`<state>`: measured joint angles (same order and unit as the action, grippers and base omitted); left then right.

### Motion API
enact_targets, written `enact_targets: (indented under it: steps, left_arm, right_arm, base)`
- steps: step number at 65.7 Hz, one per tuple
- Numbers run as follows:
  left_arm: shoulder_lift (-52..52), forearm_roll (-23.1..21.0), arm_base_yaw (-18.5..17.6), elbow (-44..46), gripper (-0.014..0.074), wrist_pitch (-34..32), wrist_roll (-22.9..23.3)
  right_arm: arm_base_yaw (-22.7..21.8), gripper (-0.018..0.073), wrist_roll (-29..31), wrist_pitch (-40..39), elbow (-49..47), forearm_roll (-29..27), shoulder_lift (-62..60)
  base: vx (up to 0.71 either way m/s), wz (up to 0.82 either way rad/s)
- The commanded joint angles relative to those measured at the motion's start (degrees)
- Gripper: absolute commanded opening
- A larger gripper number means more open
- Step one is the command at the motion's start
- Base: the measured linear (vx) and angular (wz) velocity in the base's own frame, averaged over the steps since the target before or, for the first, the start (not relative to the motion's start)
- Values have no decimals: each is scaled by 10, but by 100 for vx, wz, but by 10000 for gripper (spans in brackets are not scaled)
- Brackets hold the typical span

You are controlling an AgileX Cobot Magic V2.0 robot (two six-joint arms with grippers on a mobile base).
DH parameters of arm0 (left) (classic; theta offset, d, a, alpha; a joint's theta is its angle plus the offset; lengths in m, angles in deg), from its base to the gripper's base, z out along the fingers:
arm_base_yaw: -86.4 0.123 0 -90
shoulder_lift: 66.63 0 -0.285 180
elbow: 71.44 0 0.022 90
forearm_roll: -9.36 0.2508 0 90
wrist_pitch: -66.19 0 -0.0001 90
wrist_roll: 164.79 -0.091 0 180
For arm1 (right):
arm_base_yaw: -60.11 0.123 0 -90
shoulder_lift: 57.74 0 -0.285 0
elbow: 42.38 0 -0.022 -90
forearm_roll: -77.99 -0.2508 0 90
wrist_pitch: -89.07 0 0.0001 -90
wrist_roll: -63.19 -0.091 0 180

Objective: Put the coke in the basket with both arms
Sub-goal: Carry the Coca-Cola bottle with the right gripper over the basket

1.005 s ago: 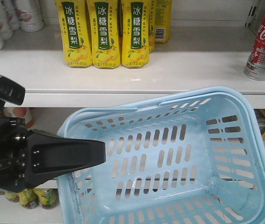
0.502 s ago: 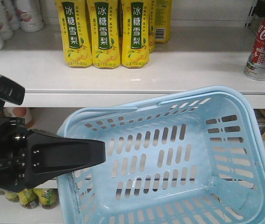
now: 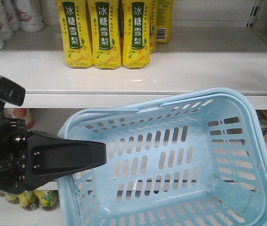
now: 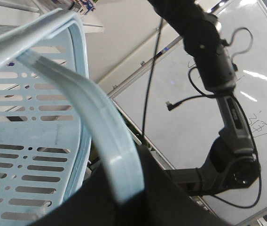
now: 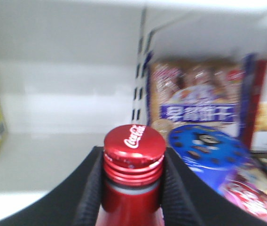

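1. Coke (image 5: 132, 200) neck sits squarely between the right gripper's (image 5: 133, 162) two fingers (image 5: 89, 188), clenched against it just under the cap (image 5: 134, 141).
2. Cap is glossy red with white script, ribbed threads below; the fingers look matte black and textured.
3. Behind it I see blurred snack packets (image 5: 197, 108).
4. Left gripper (image 3: 98, 157), a black wedge, is clamped on the basket's (image 3: 199, 94) near rim; my wrist view shows a pale blue band (image 4: 110, 136) running into it.
5. Basket is smooth light-blue plastic, slotted, round-cornered, tilted before a white shelf (image 3: 124, 70) of yellow drink bottles (image 3: 106, 33).

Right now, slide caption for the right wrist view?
Right hand gripping the coke by its neck, blurred snack packages behind.
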<state>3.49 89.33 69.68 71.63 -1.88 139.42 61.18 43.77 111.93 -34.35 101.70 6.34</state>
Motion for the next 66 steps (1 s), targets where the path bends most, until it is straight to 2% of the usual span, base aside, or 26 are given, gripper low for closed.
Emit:
enact_targets:
  steps: [1, 8, 13, 24, 29, 36, 56, 66]
  left_arm:
    - [-12, -64, -4, 16, -6, -107, -2]
    - [-12, -64, -4, 16, -6, -107, -2]
    - [-12, -64, -4, 16, -6, -107, -2]
    - [-12, -64, -4, 16, -6, -107, -2]
    - [-12, -64, -4, 16, -6, -107, -2]
    - [-12, -64, -4, 16, -6, -107, -2]
    - [-12, -64, -4, 16, -6, -107, -2]
    - [-12, -64, -4, 16, -6, -107, -2]
  right_arm:
    - [-3, -6, 51, 5, -23, -68, -77]
    - [-3, -5, 163, 47, -23, -210, -135]
    - [-3, -5, 284, 79, -23, -353, -173]
    - [-3, -5, 495, 176, -22, -686, -192]
    - [-3, -5, 560, 219, -22, -769, -180]
    - [-3, -5, 580, 249, -22, -811, -153]
    - [-3, 3, 594, 344, -22, -813, -54]
    - [-3, 74, 610, 355, -22, -809, -31]
  base:
    - [0, 0]
    - [0, 0]
    - [0, 0]
    - [0, 0]
    - [0, 0]
    - [0, 0]
    - [0, 0]
    - [0, 0]
